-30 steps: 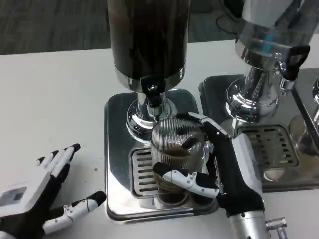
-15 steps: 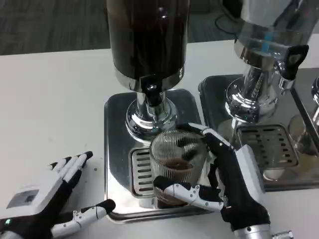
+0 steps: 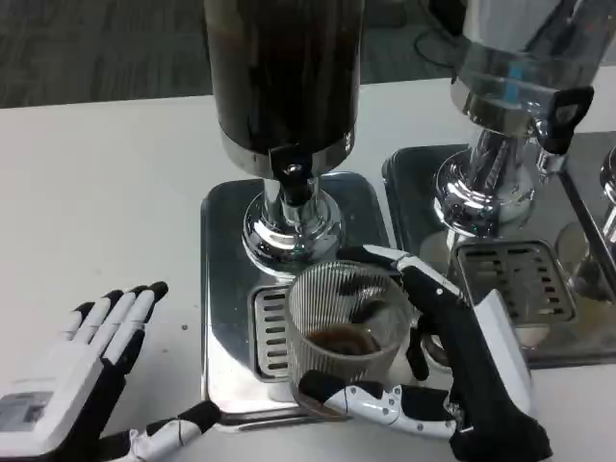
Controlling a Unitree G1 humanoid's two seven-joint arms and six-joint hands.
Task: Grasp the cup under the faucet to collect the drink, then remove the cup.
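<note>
1. right hand is wrapped round the ribbed clear cup, thumb across the near side low down and fingers curled round the far right side.
2. the cup is held up above the near edge of the steel drip tray, over the slotted grate, upright, with a little dark drink in the bottom.
3. the cup's base is lifted off the grate.
4. the faucet of the dark dispenser is farther back than the cup, its spout over the chrome pedestal, not above the cup's mouth.
5. left hand is held open above the white bench, left of the tray, nothing in it, its thumb reaching toward the tray's near left corner.
6. to the right, a second dispenser with clear liquid stands on its own tray, black tap facing right.
</note>
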